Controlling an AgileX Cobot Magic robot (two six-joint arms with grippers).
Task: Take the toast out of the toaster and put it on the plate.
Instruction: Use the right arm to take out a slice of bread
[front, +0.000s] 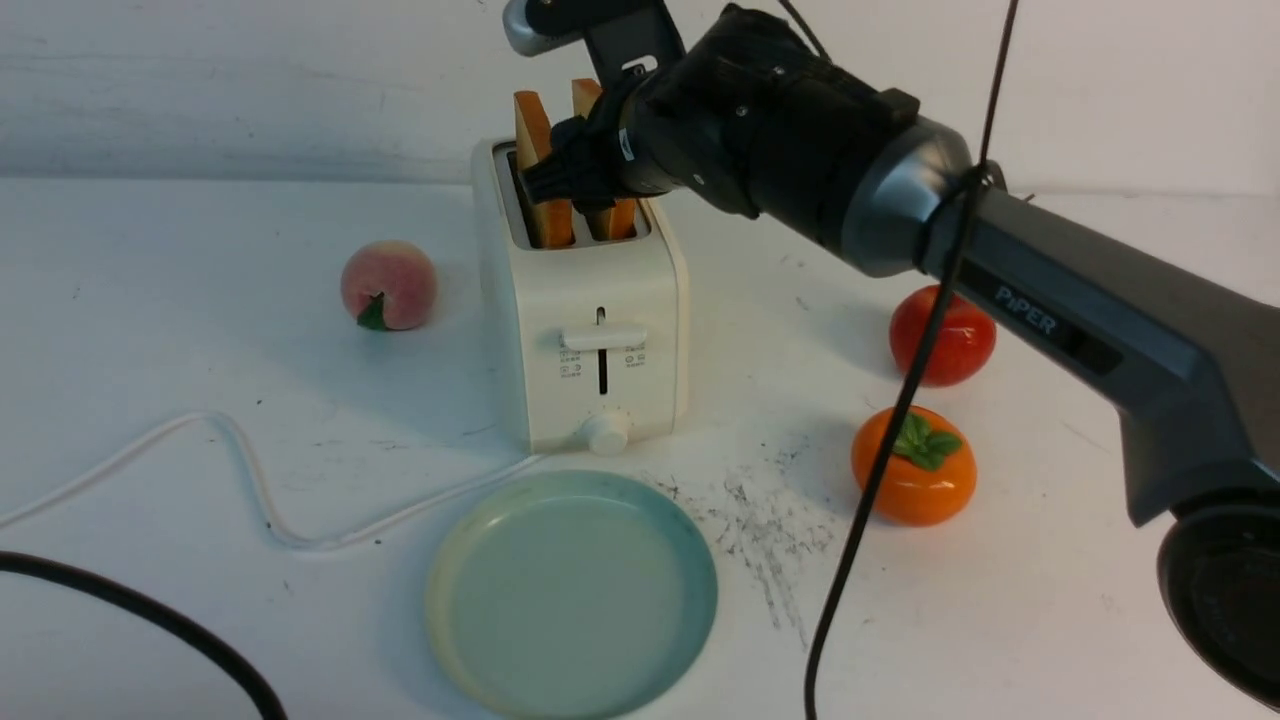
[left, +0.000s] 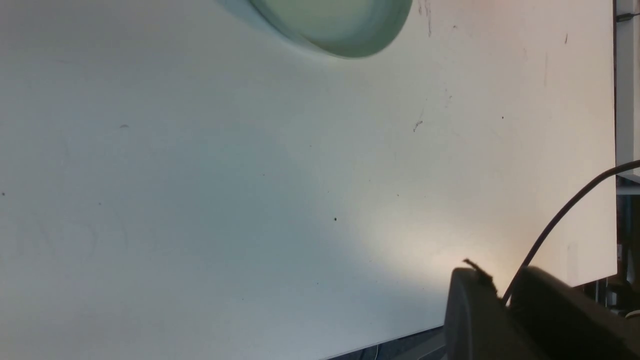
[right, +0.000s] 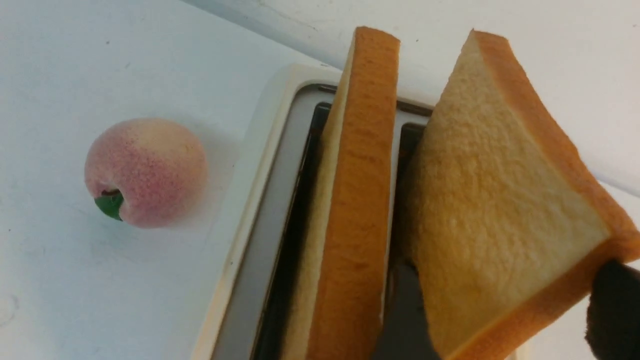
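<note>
The cream-white toaster (front: 600, 300) stands at mid-table with two slices of toast upright in its slots. The left slice (front: 532, 140) is straight. The right slice (right: 500, 200) leans aslant. My right gripper (front: 572, 178) reaches down over the slots from the right and is open. One dark finger (right: 400, 310) sits between the two slices, the other finger (right: 617, 310) at the right slice's outer crust, so the right slice lies between them. The pale blue-green plate (front: 700, 590) lies empty in front of the toaster. My left gripper (left: 500, 285) shows only as two dark shapes close together above bare table.
A peach (front: 388, 285) lies left of the toaster; a tomato (front: 943, 335) and an orange persimmon (front: 915, 465) lie to its right. The toaster's white cord (front: 240, 470) loops at front left beside a black cable (front: 150, 610). Another black cable (front: 880, 470) hangs from the right arm.
</note>
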